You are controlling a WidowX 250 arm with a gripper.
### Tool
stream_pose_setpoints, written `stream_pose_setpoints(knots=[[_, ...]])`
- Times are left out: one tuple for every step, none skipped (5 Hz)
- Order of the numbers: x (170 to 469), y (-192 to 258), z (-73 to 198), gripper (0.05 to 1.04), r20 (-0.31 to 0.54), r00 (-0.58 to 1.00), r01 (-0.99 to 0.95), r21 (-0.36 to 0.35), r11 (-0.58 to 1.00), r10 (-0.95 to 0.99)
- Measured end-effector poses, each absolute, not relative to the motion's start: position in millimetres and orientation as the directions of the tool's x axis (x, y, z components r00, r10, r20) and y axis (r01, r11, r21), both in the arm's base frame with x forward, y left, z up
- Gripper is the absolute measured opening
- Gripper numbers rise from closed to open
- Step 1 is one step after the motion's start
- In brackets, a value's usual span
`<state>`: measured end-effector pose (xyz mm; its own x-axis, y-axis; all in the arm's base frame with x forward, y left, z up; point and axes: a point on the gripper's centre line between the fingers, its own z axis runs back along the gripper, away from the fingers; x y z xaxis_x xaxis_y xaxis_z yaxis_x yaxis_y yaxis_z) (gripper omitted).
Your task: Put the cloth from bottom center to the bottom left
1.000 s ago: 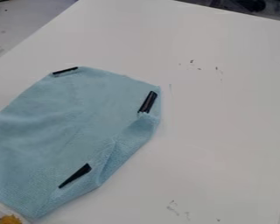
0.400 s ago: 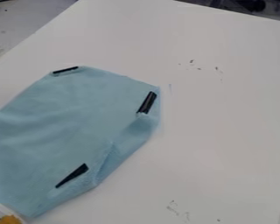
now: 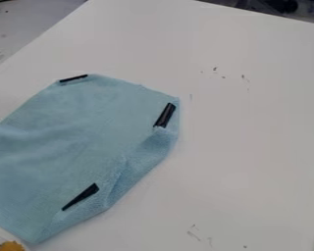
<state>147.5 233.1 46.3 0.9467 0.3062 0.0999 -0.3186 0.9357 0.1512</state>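
Can't tell my gripper's pose or grip state. Blue cloth (image 3: 74, 137) lies at left on white table (image 3: 251, 147), black strips (image 3: 165, 115) on it.

Toward one o'clock, at the top edge, is a dark, rounded shape (image 3: 287, 6); whether it belongs to the robot's body cannot be told.

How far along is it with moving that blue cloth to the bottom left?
Mostly done, it seems: the cloth lies along the left, its lower end near the bottom-left corner. No visible part is being held. Perhaps left: a nudge downward, since its top reaches above mid-picture.
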Motion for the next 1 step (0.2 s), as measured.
stream_pose_setpoints(knots=[[161.2, 226.7, 50.7, 0.999, 0.088, 0.988, -0.136, 0.076, 0.988, 0.129]])
